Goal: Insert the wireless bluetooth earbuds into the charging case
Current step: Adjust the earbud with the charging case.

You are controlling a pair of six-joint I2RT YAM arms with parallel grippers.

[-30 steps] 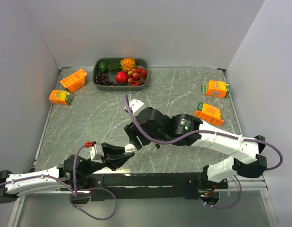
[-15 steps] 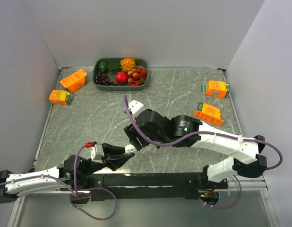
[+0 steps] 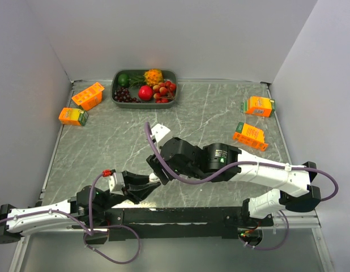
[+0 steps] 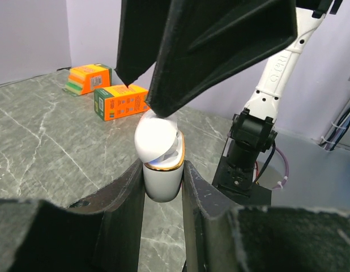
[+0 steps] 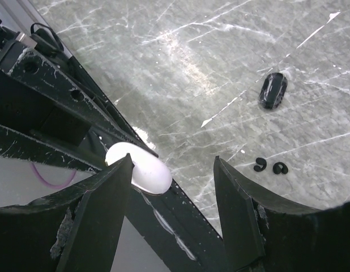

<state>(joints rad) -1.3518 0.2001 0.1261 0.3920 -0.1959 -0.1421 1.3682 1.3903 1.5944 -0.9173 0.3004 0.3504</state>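
My left gripper [image 4: 162,190] is clamped on the white charging case [image 4: 158,139], upright by the table's [image 3: 107,141] near edge, lid tilted. My right gripper [image 5: 174,170] stands wide over that lid. Two black earbuds lie on the table, apart from the case.

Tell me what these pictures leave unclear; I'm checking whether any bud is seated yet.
- Inside of the white, gold-rimmed charging case: left wrist view, covered by its tilted lid and the right gripper above it.
- The case in the top view: partly hidden between the two grippers.
- Two tiny black curled earbuds near the glossy black oval object: right wrist view, too small to tell left from right.
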